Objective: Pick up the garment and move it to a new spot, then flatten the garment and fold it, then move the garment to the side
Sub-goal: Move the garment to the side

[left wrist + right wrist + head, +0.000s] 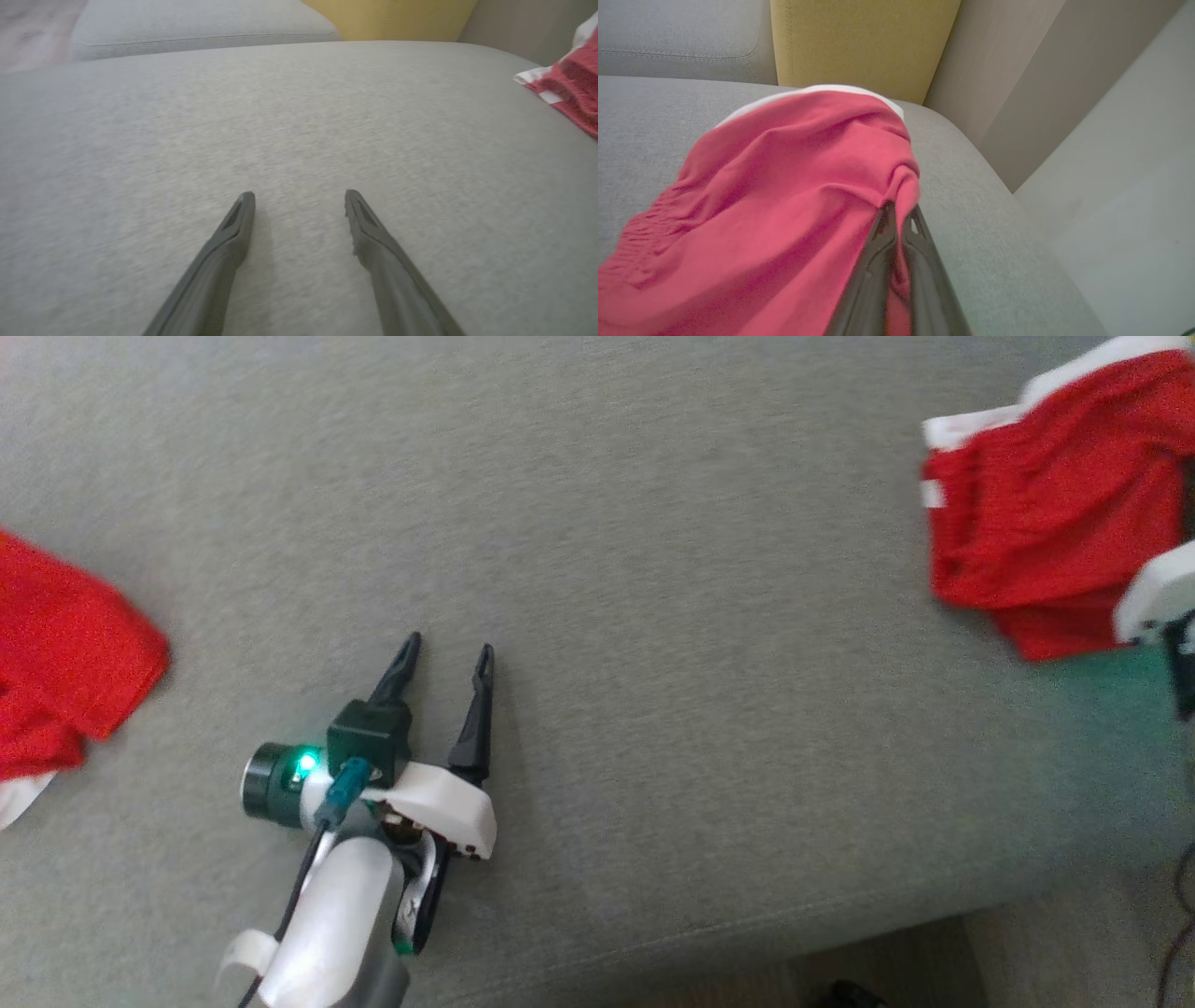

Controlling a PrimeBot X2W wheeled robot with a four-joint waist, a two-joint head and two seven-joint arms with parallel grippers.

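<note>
Pinching the red garment (pixel 784 196), the right gripper (pixel 901 212) is clamped tight. The left gripper (pixel 448 646) hovers, jaws apart, over the cushion (pixel 653 569).

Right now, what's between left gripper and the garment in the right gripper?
Only bare grey cushion from left gripper to garment, per head view.

2 red garments on grey seat (pixel 700 616): left garment (pixel 65 653) at seat's left edge, right garment (pixel 1036 513) at its right end. 2 grippers over seat: left gripper (pixel 448 646), right gripper (pixel 901 210). 1 yellow cushion (pixel 864 42) behind seat.
</note>
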